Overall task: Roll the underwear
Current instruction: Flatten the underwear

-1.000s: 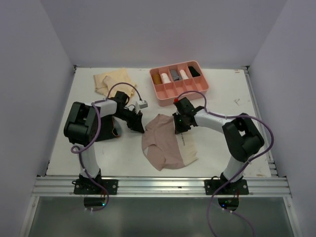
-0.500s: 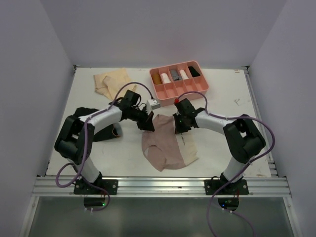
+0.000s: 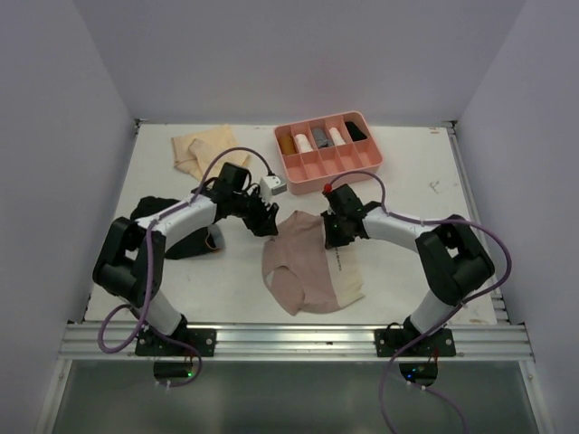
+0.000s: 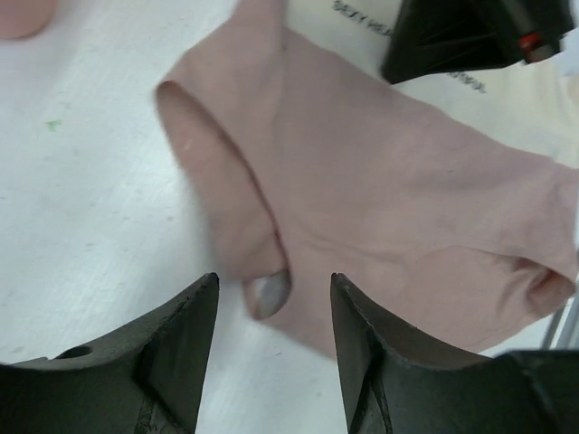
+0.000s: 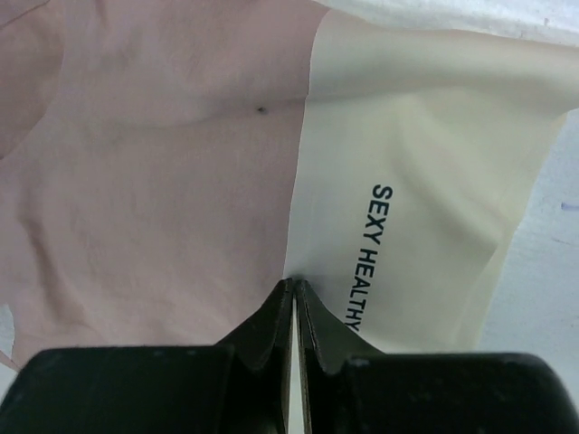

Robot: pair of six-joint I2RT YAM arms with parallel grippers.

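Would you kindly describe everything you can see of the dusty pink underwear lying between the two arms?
The pink underwear is a soft, thin, stretchy-looking garment, dusty pink with a cream panel printed in dark letters beginning "SEXY". It lies spread almost flat on the white table, lightly creased, one edge folded over. The right gripper has its jaws shut on the cloth at the pink-cream seam; the left gripper hangs open at the folded edge, not gripping.
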